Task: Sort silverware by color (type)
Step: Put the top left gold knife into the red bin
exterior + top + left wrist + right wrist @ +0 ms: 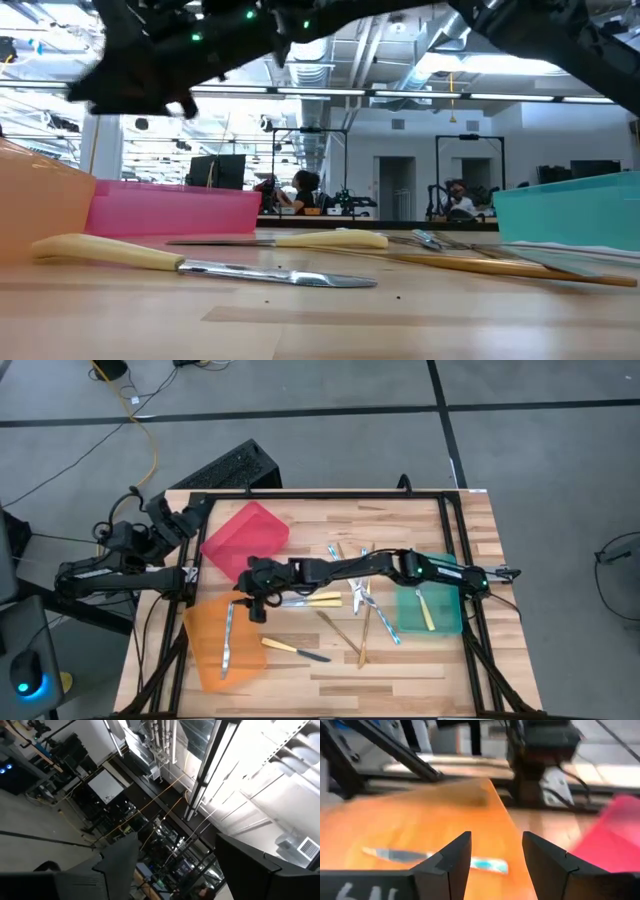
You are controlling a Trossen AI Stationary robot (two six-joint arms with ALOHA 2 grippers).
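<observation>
I am holding the right tool (254,603) released, empty, over the orange bin (205,650) holding a silvery piece (227,643); left tool (186,520) is idling released above the bench's back left corner.

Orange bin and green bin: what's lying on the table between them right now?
High view: between the orange bin and green bin lie loose silverware, gold, silvery and yellow-handled, with the right gripper over the orange bin's edge.

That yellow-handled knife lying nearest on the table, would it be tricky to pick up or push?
Probably fiddly: the yellow-handled knife lies flat on the wooden table, leaving little to get under. Its shiny blade looks smooth, so it may slip. It seems stiff and slim, likelier to slide or spin than roll if pushed.
</observation>
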